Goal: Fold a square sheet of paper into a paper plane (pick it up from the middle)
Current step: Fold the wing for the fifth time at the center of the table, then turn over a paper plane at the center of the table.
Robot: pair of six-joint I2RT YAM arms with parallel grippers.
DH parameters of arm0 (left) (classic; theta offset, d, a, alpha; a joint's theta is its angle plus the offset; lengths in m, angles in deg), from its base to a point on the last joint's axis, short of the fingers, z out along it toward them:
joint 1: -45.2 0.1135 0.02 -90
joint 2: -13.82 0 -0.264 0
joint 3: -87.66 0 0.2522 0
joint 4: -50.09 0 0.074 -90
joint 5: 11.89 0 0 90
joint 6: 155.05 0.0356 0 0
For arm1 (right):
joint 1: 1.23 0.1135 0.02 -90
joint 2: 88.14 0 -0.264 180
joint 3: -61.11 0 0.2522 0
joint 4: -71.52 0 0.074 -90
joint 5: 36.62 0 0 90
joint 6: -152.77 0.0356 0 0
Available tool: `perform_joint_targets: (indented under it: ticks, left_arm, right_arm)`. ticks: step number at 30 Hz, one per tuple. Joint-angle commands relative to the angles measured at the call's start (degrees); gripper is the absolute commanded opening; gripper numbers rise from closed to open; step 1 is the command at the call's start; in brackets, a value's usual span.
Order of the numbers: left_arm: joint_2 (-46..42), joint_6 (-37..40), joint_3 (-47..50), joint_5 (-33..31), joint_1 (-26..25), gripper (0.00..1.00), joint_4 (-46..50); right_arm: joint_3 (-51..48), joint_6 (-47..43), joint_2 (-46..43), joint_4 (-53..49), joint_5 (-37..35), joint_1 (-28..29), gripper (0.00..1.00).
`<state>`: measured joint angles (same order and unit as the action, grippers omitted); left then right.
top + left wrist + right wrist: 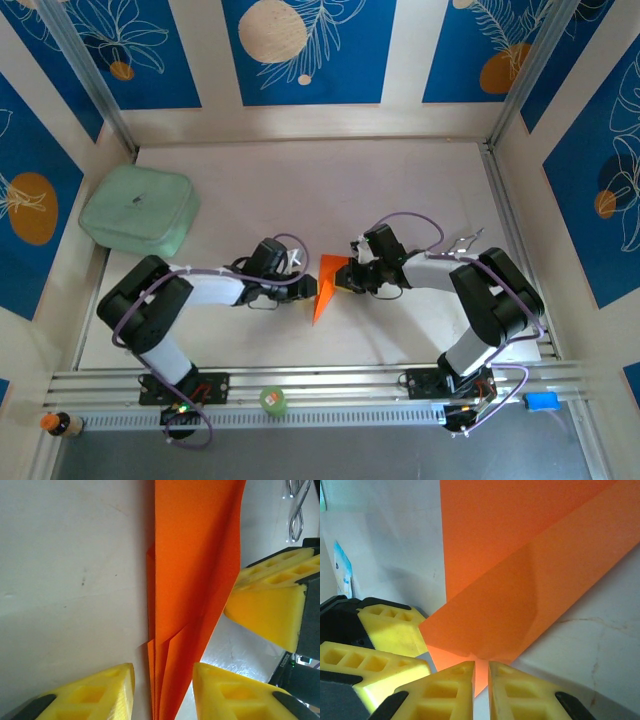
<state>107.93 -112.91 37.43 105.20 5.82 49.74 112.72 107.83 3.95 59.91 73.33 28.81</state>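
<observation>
The square sheet of paper (325, 285) is bright orange and folded into a narrow pointed wedge with several layered creases. It stands on edge on the table between both arms, its tip toward the near edge. My left gripper (305, 286) is at its left side. In the left wrist view the paper (195, 570) runs up between the left gripper (162, 675), whose yellow jaws stand open with a gap on each side. My right gripper (347, 277) is shut on the paper's right edge. In the right wrist view the right gripper (481, 666) pinches the orange paper (520, 580).
A pale green cushion-like pad (140, 210) lies at the back left. A small green round object (273, 401) sits on the metal rail at the near edge. Metal wire loops (296, 510) lie on the table behind the right arm.
</observation>
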Motion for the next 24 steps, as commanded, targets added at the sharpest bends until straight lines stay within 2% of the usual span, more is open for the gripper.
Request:
perform_joint_targets:
  ticks: [1,12,20,24]
  left_arm:
    - [1.9,1.3,-2.2,2.7,0.7,0.32,1.0]
    - [4.0,3.6,-5.3,2.0,0.7,0.27,10.1]
    - [6.0,4.8,-8.7,5.3,0.6,0.27,14.0]
    - [6.6,4.6,-9.3,7.1,0.5,0.26,13.1]
  right_arm:
    - [-1.0,0.5,0.7,-0.3,1.7,0.5,0.14]
    - [-2.1,0.6,0.5,0.7,2.2,0.9,0.14]
    - [-2.1,0.6,1.8,1.8,3.2,1.2,0.14]
    - [-2.2,0.7,2.3,2.4,3.6,1.3,0.13]
